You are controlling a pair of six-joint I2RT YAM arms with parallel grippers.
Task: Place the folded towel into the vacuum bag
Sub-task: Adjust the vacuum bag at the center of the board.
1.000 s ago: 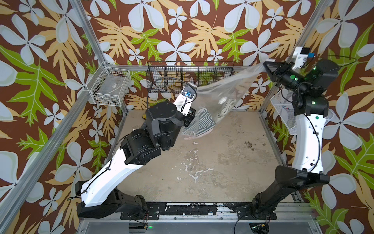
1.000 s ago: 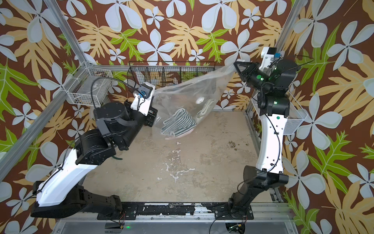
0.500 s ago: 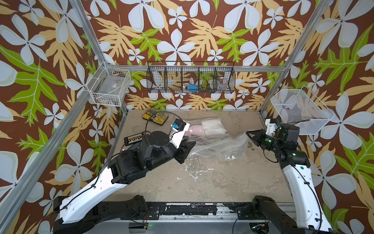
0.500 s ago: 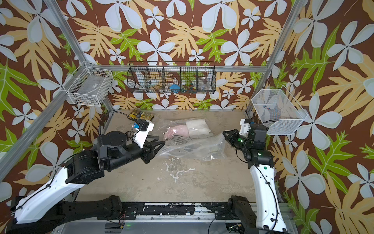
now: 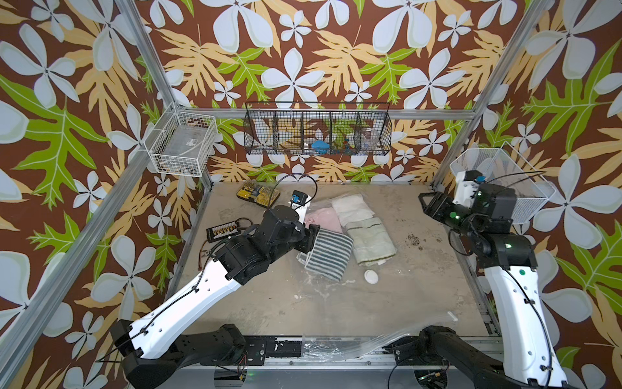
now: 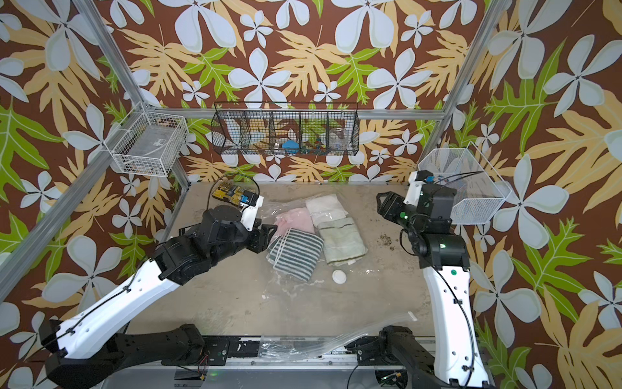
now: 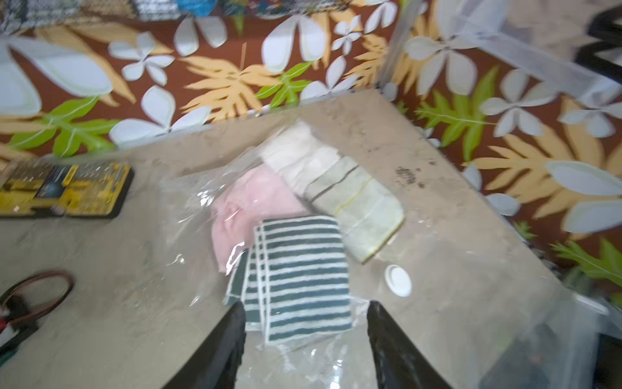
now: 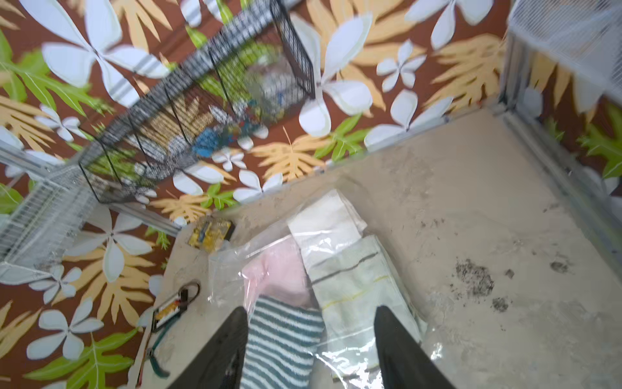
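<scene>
The vacuum bag (image 5: pixel 340 296) lies flat on the table in both top views, its round white valve cap (image 5: pixel 371 277) up and its mouth hanging over the front edge. The striped green-and-white folded towel (image 5: pixel 328 254) lies inside it, beside pink, white and pale green towels. My left gripper (image 5: pixel 311 240) is open in the air, short of the striped towel, and holds nothing. In the left wrist view its open gripper (image 7: pixel 305 304) frames the striped towel (image 7: pixel 303 269). My right gripper (image 5: pixel 424 203) is open, raised at the right, away from the bag. The right wrist view also shows that gripper (image 8: pixel 311 310) empty.
A yellow bit case (image 5: pixel 258 195) and a black connector strip (image 5: pixel 225 230) lie at the back left of the table. A black wire basket (image 5: pixel 318 133) hangs on the back wall. White baskets hang left (image 5: pixel 183 148) and right (image 5: pixel 505 182). Dark crumbs (image 5: pixel 414 239) speckle the table.
Both grippers held the bag in the air, brought it down to the table and opened. The bag with the towels now lies flat, and the right arm has drawn back to the right.
</scene>
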